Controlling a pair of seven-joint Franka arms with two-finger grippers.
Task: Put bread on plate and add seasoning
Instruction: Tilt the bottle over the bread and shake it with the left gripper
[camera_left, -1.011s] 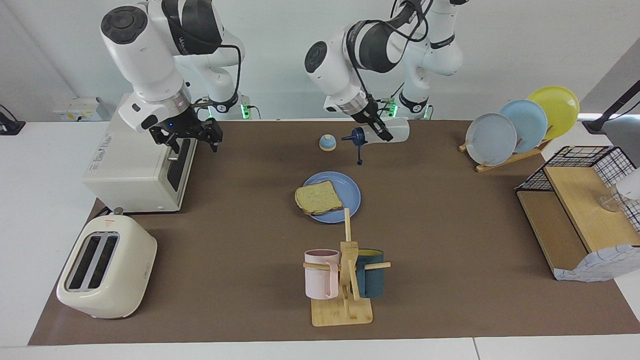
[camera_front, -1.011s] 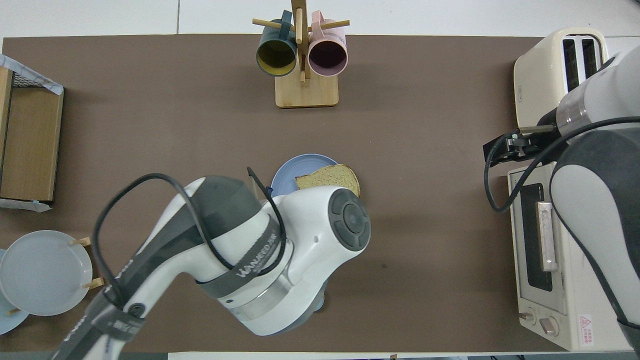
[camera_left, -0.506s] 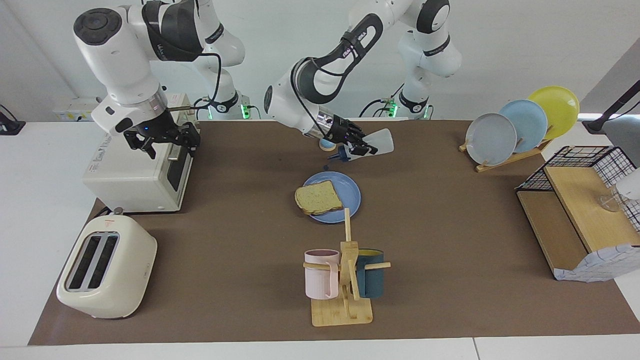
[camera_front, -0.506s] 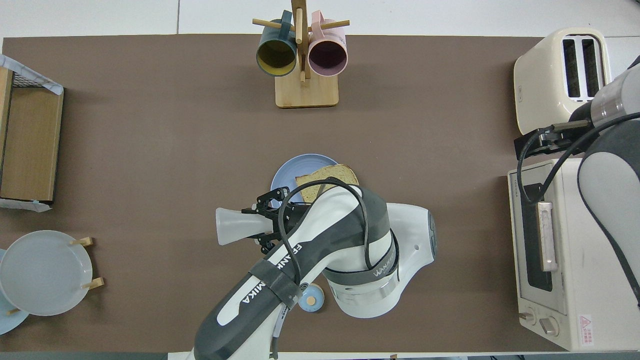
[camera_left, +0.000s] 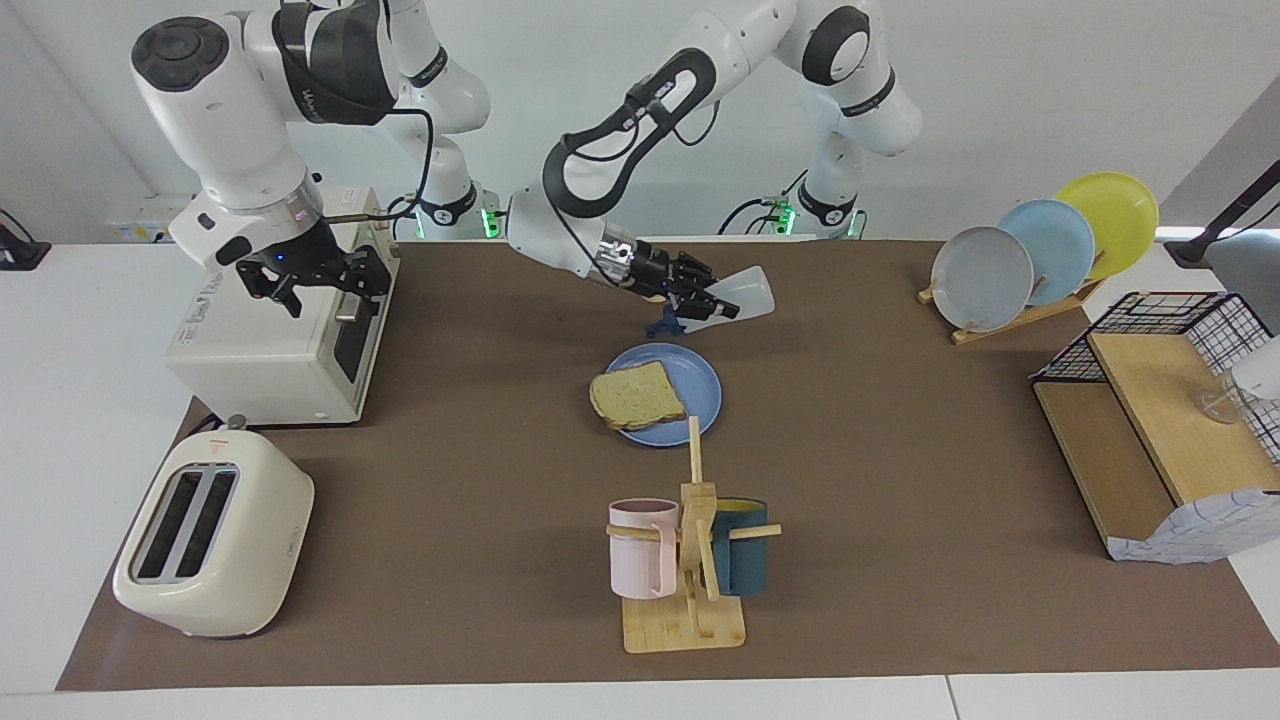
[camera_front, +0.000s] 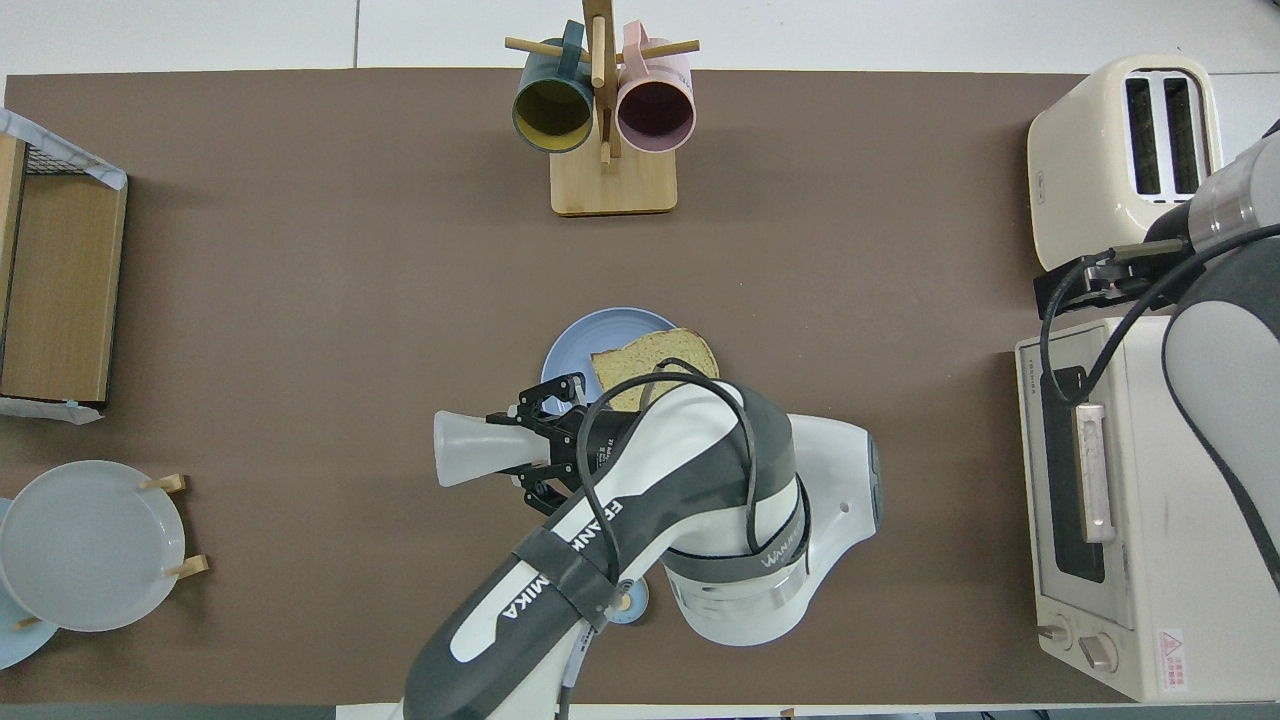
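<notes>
Translucent white seasoning (camera_left: 738, 294) bottle, tipped with its dark cap down, sits clamped in the left end effector (camera_left: 708, 303) over the counter (camera_left: 900, 450) just robot-side of the blue plate (camera_left: 700, 385). Bread (camera_left: 636, 395) lies on that plate, overhanging its rim. Right end effector (camera_left: 315, 280) hangs over the toaster oven (camera_left: 275, 350), fingers spread wide, holding nothing.

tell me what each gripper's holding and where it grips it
The left gripper holds the seasoning bottle around its neck end, tipped cap-down over the table beside the plate. The right gripper holds nothing.
</notes>
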